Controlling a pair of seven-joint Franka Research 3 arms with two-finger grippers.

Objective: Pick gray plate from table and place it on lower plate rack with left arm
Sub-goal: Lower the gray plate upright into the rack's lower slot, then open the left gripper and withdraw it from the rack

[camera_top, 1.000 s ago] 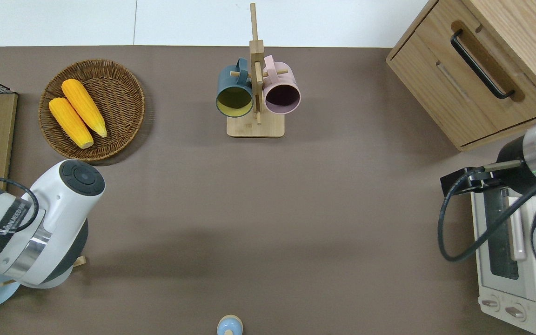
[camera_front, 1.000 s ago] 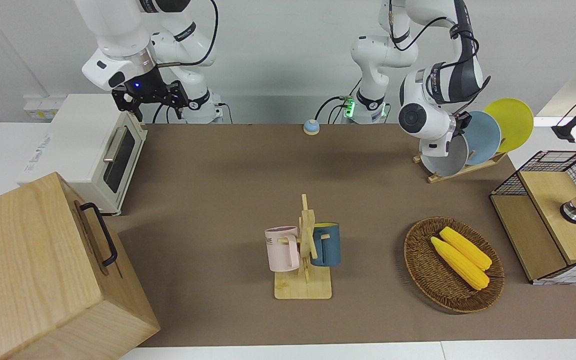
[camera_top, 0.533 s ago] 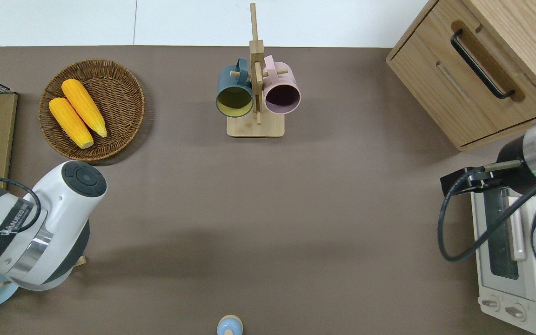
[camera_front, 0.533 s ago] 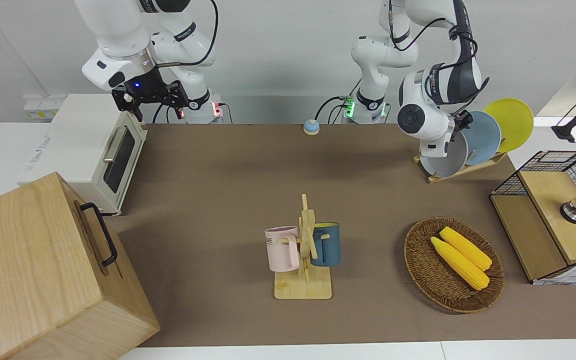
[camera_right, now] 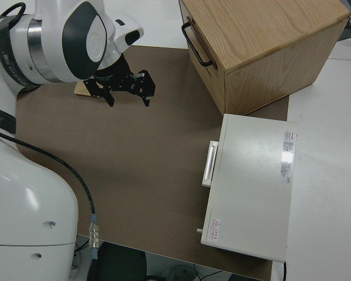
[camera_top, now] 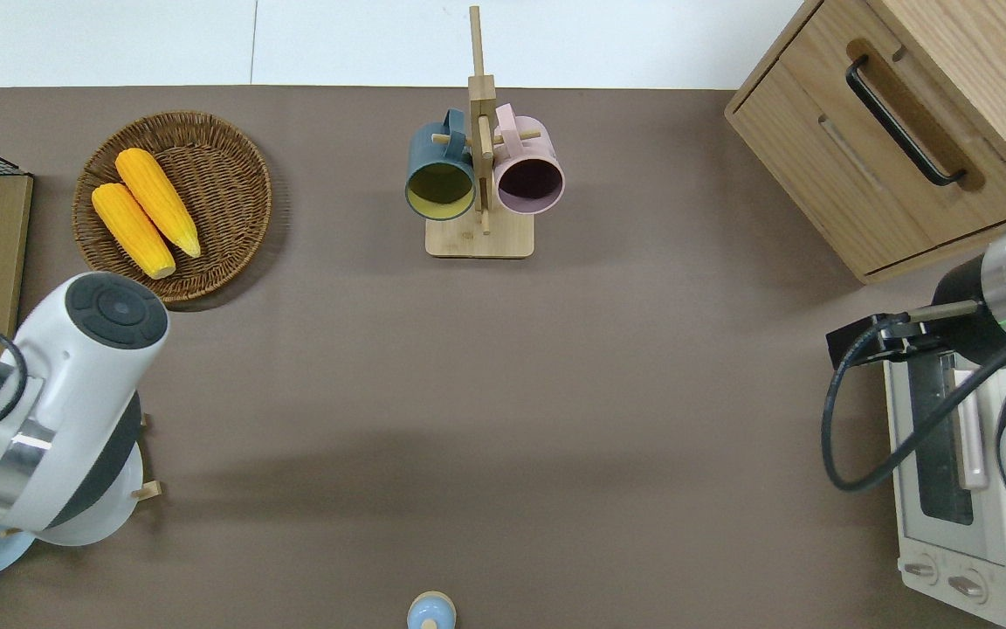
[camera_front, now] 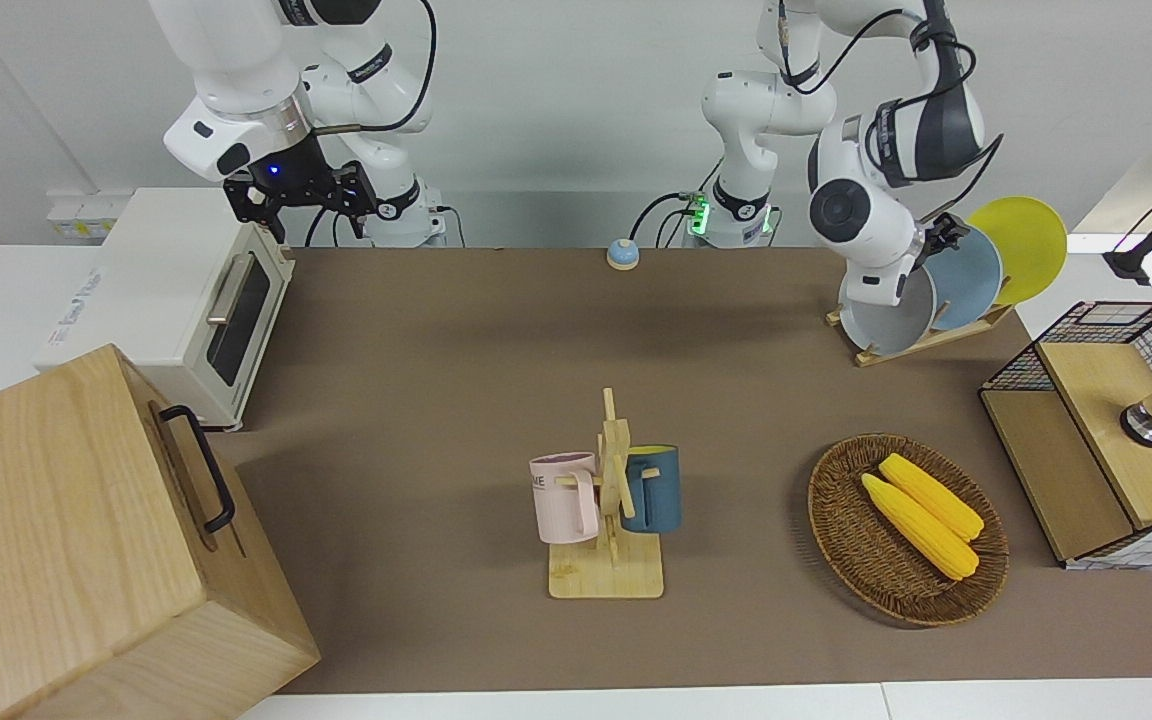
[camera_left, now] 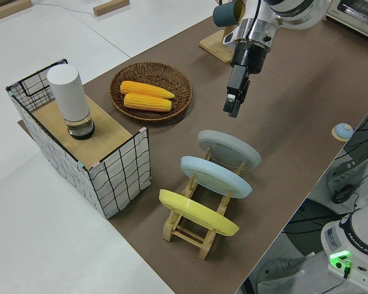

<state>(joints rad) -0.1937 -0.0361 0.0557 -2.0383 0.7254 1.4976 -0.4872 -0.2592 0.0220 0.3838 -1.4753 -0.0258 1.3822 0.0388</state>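
left hand (camera_left: pixel 232 105) lifted off gray plate (camera_left: pixel 229 149), now in rack (camera_left: pixel 199 231).

Bright, even overhead light; soft shadows on table (camera_front: pixel 416 400); sharp focus, no glare.

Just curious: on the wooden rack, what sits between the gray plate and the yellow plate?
The light blue plate, slotted between gray plate and yellow plate; clearest in the left side view.

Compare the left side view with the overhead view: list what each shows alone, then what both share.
Left side only: the yellow plate standing in the lower plate rack, with the left claw above, empty. Overhead only: the wooden cabinet. Both: the corn basket, gray plate, light blue plate and toaster oven.
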